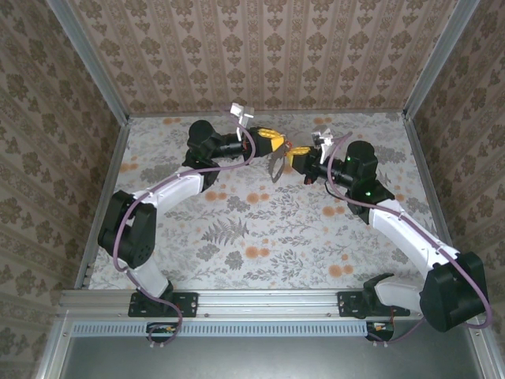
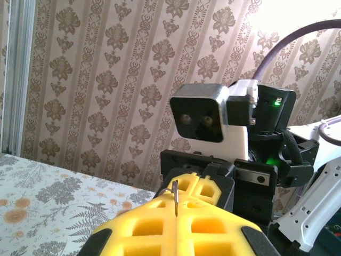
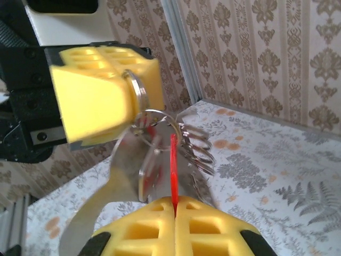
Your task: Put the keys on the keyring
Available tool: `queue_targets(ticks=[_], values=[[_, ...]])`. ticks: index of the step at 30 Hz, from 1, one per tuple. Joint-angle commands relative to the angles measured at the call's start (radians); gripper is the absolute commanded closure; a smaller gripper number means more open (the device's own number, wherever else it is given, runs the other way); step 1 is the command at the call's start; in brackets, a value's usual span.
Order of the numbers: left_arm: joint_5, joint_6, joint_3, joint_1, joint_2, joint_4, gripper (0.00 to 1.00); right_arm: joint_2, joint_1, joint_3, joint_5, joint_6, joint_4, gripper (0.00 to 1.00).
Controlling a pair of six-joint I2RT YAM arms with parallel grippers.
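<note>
While the left pincer (image 2: 176, 198) is clamped shut on the keyring (image 3: 114, 170), pinching the thin wire ring (image 2: 175, 193) at its top, the flat metal loop and its small split rings (image 3: 200, 146) dangle just below the tips, well above the bench (image 3: 277, 160). It looks light and stiff but free to swing and twist, and bare metal is slippery, so I'd say the flat band gives the surer hold. Just beside it, the right pincer (image 3: 174, 205) is closed on the key (image 3: 173, 160), whose red end stands edge-on straight out of the tips, right up against the rings. It's tiny, thin and easily turned, so grip it by the red plastic. Underneath is a leaf-and-flower patterned bench, with patterned wallpaper (image 1: 268, 55) all round and aluminium posts (image 3: 181, 53) in the corners.
</note>
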Motion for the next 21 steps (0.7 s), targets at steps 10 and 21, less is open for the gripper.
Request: queue_targets(ticks=[10, 21], values=[[-0.026, -0.063, -0.012, -0.007, 0.018, 0.122, 1.00, -0.061, 0.004, -0.042, -0.071, 0.057, 0.114, 1.00], [-0.045, -0.149, -0.009, -0.012, 0.048, 0.236, 1.00, -0.035, 0.005, -0.079, -0.076, 0.119, 0.203, 1.00]])
